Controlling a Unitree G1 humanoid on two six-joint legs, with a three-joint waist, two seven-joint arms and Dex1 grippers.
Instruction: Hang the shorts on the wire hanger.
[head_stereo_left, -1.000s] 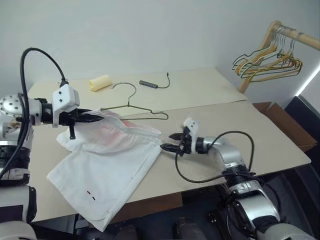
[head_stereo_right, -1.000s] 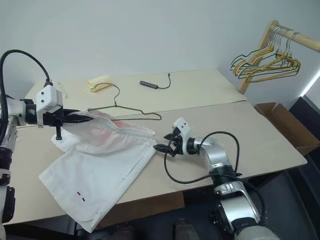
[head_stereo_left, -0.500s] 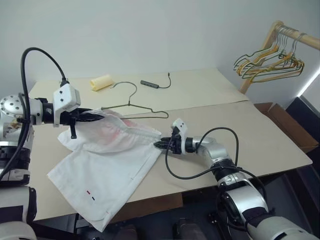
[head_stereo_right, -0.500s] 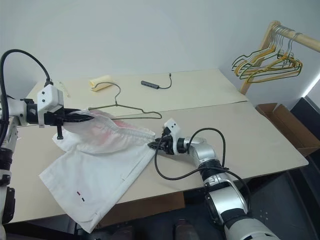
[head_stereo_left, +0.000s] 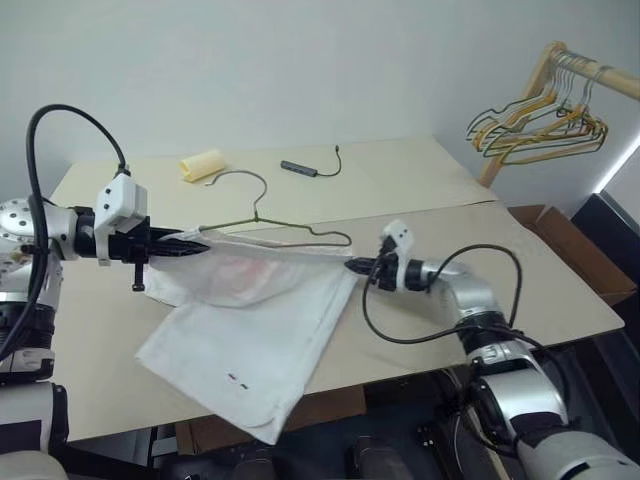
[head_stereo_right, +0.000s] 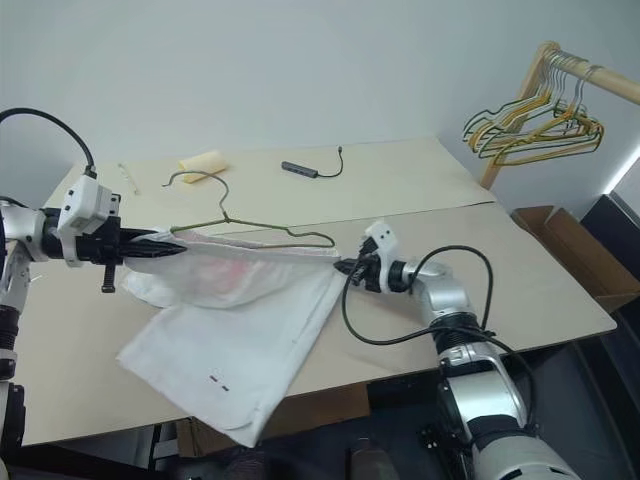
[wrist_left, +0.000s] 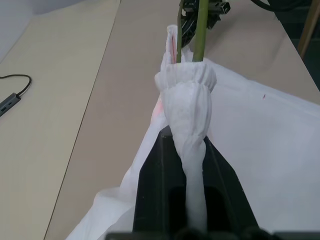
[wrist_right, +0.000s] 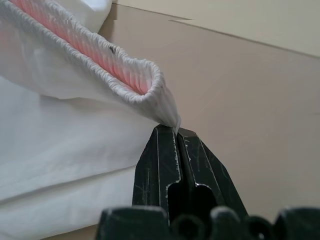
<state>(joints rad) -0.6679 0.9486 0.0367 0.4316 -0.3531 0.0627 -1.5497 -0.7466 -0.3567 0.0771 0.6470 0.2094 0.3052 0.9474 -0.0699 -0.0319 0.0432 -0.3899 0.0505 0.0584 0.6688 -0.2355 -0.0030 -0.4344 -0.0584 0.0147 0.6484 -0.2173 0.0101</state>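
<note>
Item 1, shorts (head_stereo_left: 250, 330): white woven cloth, soft and limp, gathered elastic waistband with a pink tint inside. The hem end droops over the near table edge at my 6 o'clock, with small dark and red dashes near that hem. The waistband is lifted and stretched flat between my two tools.

Item 2, right gripper (head_stereo_left: 352, 266), at my 3 o'clock: black fingers pressed together on the very corner of the waistband, a thin pinch.

Item 3, left gripper (head_stereo_left: 196, 243), at my 9 o'clock: fingers clamped on the bunched opposite end of the waistband, cloth rolled into a tight rope between them.

Item 4, wire hanger (head_stereo_left: 262, 213): thin green-coated wire, triangular, small hook pointing to 12 o'clock. Its lower bar runs along the stretched waistband and one wire end seems to enter it beside my left tool.

Progress, as I judge it: both ends gripped, hanger partly threaded at best; seating the shorts on the bar remains.

Item 5, table (head_stereo_left: 560, 290): pale, matt, flat board.

Item 6, far back at 12 o'clock: a yellow roll (head_stereo_left: 202, 165) and a small dark cabled device (head_stereo_left: 297, 168)
</note>
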